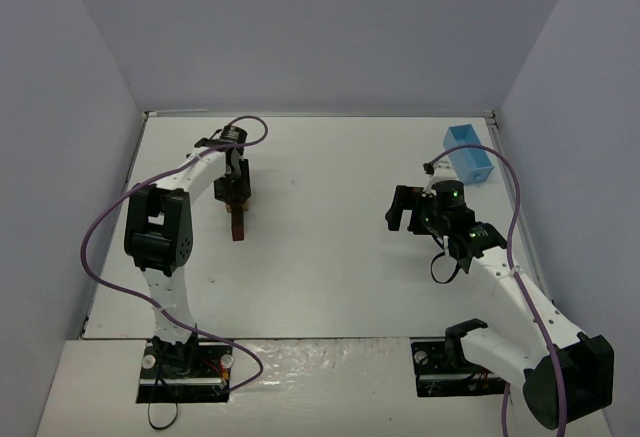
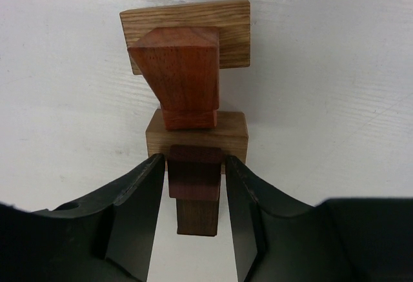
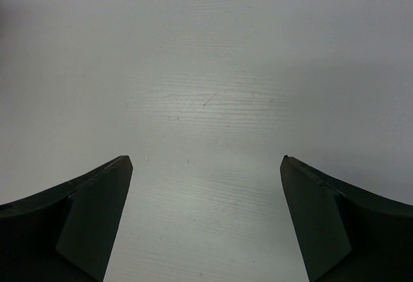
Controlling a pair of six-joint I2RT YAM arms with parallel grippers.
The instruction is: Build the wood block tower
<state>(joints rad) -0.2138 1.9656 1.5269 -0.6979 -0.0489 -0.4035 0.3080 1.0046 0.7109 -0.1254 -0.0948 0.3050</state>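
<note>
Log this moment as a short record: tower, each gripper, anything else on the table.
tower: wood block tower, tan, reddish-brown and dark blocks stacked, standing on the table
left gripper: over the tower, fingers flanking the top dark block; contact unclear
right gripper: open wide, empty, above bare table
other: light blue box at the far right

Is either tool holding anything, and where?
Right tool: nothing. Left tool flanks the top dark block by its sides; grip cannot be told.
</note>
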